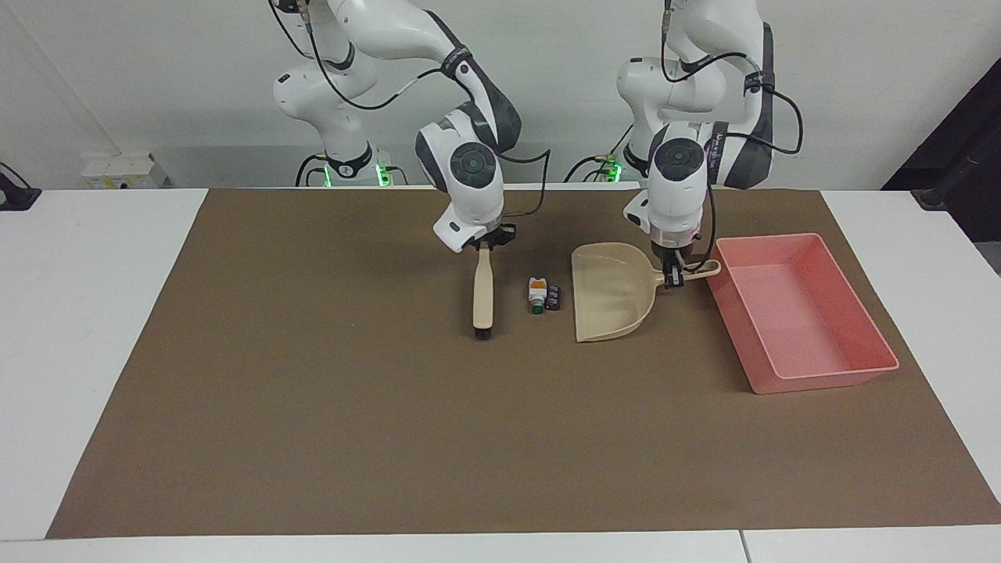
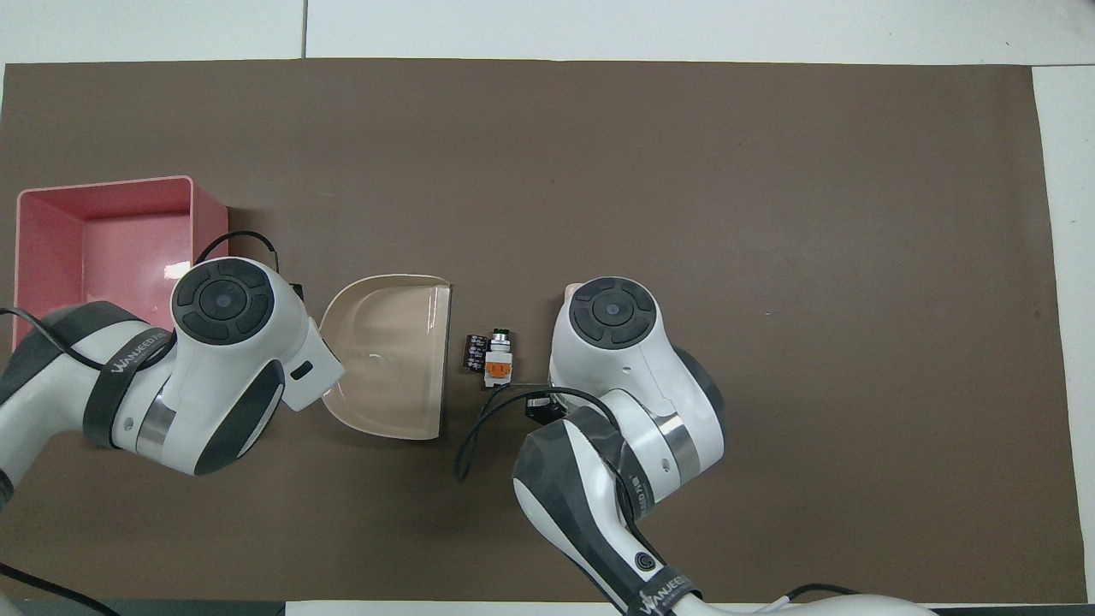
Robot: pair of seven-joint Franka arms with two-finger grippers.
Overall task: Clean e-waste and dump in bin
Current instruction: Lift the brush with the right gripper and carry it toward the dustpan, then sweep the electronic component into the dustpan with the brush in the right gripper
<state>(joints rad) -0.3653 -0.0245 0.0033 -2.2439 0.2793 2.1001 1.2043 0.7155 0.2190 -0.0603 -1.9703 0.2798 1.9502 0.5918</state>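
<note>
Brown paper-like mat [image 1: 313,407] covers the white table [image 1: 78,313], matte and flat. Beige plastic dustpan [image 1: 606,297], smooth, scoop-shaped with a straight open lip and a thin loop handle. Beige hand brush [image 1: 483,291], long slim handle, dark bristles at the tip resting on or just above the mat, can't tell which. Pink bin [image 1: 841,371]: glossy rectangular plastic tray, sloped walls, nothing visible inside. Dustpan also holds nothing.

E-waste: white part with orange top and green end [image 1: 536,295] and the dark blackish part [image 1: 554,297], touching each other, on the mat between the brush and the dustpan's lip, just beside both.

Right gripper [image 1: 485,241] pinches the top end of the brush handle, brush hanging down at the right-arm side of the parts; in the overhead view its wrist covers the brush. Left gripper [image 1: 672,275] clamped on the dustpan handle, dustpan tilted with its handle end raised off the mat, bin just beside this gripper toward the left arm's end.
</note>
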